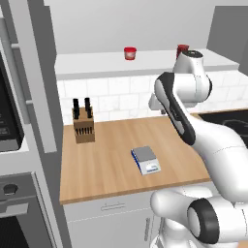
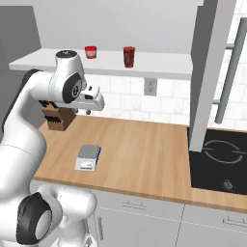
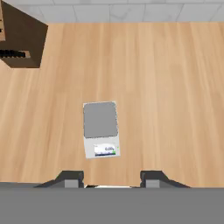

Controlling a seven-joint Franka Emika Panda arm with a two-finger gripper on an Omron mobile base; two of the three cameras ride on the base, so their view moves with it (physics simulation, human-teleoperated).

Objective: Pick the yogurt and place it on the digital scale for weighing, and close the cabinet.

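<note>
One open cabinet door (image 2: 207, 72) stands edge-on at 3 o'clock above one wooden counter (image 2: 144, 159). One knife block (image 1: 83, 127) sits at 9 o'clock. One digital scale (image 3: 101, 129) lies bare mid-counter. Two red cups stand on the shelf (image 2: 159, 65) at 12 o'clock: the yogurt (image 2: 129, 56) and a darker cup (image 2: 90, 52). The gripper (image 3: 112, 180) hangs over the scale, fingers spread and empty.

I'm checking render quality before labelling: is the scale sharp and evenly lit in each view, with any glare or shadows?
Hand view: the scale is slightly soft, its display unreadable, with no glare. Left base view: flat, even light, with a faint shadow beside the knife block. Right base view: the counter is evenly lit, without glare.
</note>
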